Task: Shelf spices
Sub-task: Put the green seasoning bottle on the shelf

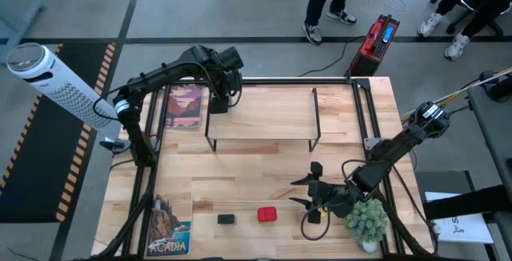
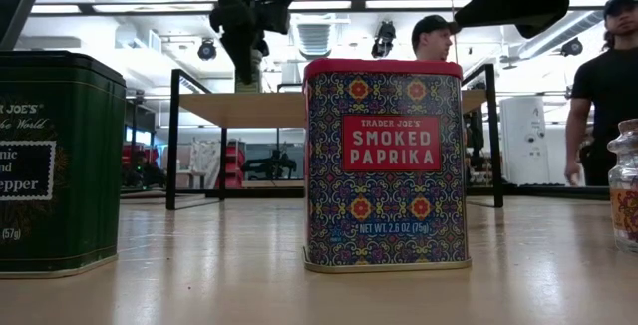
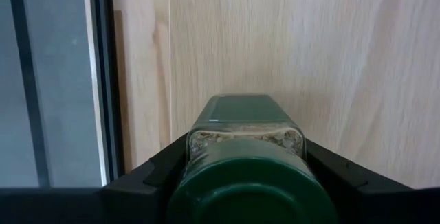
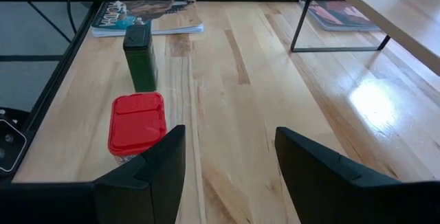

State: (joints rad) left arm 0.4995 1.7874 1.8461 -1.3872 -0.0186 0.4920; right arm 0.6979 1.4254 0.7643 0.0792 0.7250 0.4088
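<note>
My left gripper (image 1: 218,101) is over the left end of the shelf (image 1: 264,117), shut on the green-lidded jar (image 3: 244,124). The low view shows the jar (image 2: 255,74) just above the board (image 2: 279,108). The red tin (image 1: 266,214) and the dark olive tin (image 1: 226,219) stand on their bases on the table near its front edge. A small glass jar (image 2: 626,185) stands to the right of them. My right gripper (image 4: 230,155) hovers open to the right of the red tin (image 4: 137,124), with nothing between its fingers. My left gripper pinches the jar's glass body just under the green lid (image 3: 206,148) between its two fingers (image 3: 161,172). The fingers come from above, pointing down. The jar stands upright, lid toward the wrist, over the shelf's left end; whether its base touches the board, I cannot tell.
A picture book (image 1: 186,106) lies left of the shelf and another (image 1: 170,225) at the near left corner. A potted plant (image 1: 368,221) stands at the near right, beside my right arm. People stand beyond the table's far edge.
</note>
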